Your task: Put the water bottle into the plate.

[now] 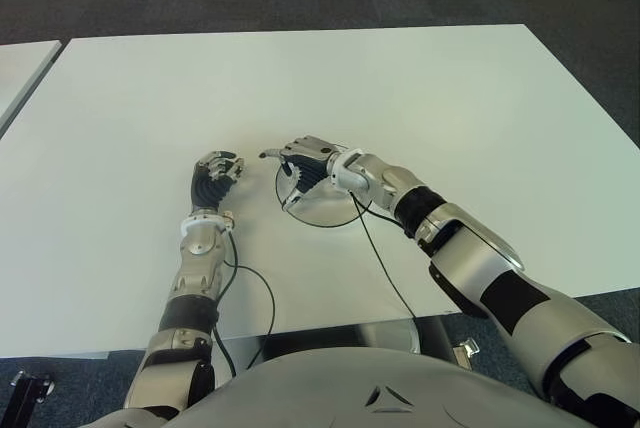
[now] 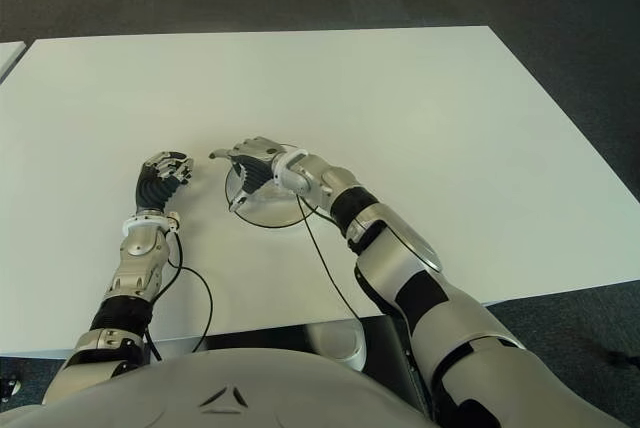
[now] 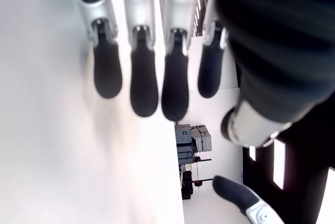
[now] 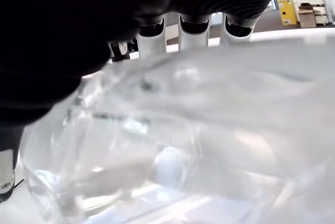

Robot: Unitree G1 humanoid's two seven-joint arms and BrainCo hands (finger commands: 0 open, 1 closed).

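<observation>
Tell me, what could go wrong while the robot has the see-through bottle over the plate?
1. The water bottle is clear and smooth, so it may slip in the right hand, whose fingers curl around it above the plate.
2. If it is let go tilted, it might tip or roll off the shallow plate onto the table.
3. The left hand shows just left of the plate, fingers curled; a rolling bottle could bump it.
</observation>
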